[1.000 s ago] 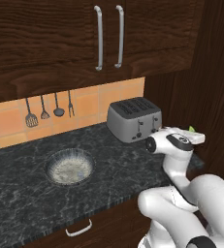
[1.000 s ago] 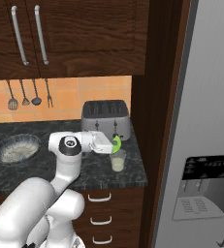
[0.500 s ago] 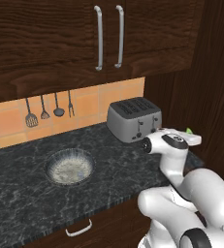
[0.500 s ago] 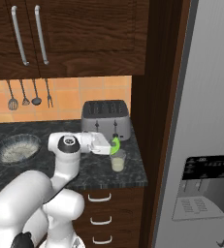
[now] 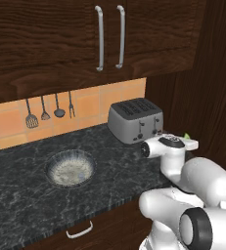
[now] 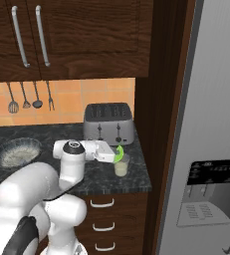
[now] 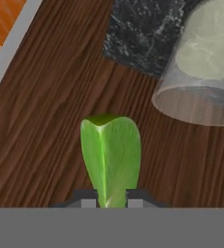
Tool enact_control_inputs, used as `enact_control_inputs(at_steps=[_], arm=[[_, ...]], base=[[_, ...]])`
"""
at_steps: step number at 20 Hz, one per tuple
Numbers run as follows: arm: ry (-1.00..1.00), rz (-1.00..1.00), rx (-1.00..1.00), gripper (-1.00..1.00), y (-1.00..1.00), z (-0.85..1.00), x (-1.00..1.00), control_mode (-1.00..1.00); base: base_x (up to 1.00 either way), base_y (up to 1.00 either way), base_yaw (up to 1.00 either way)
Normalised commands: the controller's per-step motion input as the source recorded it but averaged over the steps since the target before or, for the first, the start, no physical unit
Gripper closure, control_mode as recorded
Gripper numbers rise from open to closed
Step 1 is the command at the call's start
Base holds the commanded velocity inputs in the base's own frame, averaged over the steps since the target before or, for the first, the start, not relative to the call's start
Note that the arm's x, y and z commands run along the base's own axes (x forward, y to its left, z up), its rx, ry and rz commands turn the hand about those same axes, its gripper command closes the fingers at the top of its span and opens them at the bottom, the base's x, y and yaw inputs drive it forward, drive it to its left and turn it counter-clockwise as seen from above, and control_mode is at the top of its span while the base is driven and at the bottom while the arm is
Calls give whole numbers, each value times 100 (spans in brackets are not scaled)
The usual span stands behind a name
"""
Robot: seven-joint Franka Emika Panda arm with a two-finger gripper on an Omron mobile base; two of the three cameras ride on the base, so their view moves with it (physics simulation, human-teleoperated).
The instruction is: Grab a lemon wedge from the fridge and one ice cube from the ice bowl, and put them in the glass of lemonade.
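My gripper (image 7: 111,201) is shut on the lemon wedge (image 7: 111,157), a bright green slice sticking out between the fingertips (image 7: 87,201). In the right base view the lemon wedge (image 6: 119,153) hangs just above the rim of the glass of lemonade (image 6: 121,167), which stands near the counter's right end. The hand view shows the glass of lemonade (image 7: 200,63) off to the upper right of the wedge. A green tip of the lemon wedge (image 5: 186,135) peeks past the hand in the left base view. The ice bowl (image 6: 14,152) sits at the counter's left, and the grey fridge (image 6: 211,124) stands to the right.
A silver toaster (image 6: 109,123) stands close behind the glass against the tiled wall. Dark wood panelling (image 6: 159,99) rises between counter and fridge. Utensils (image 5: 51,110) hang on the wall above the ice bowl (image 5: 70,167). Upper cabinets (image 5: 109,34) overhang the counter.
The hand with the lemon wedge has sunk slightly toward the glass; the grip is unchanged and nothing else has moved.
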Motion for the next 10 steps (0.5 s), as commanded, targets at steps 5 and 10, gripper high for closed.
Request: enact_control_inputs(at_steps=[5,10], arm=[[0,0,0,100,0,-39,19,-100],[0,0,0,100,0,-7,23,-100]], base=[[0,0,0],[0,0,0]])
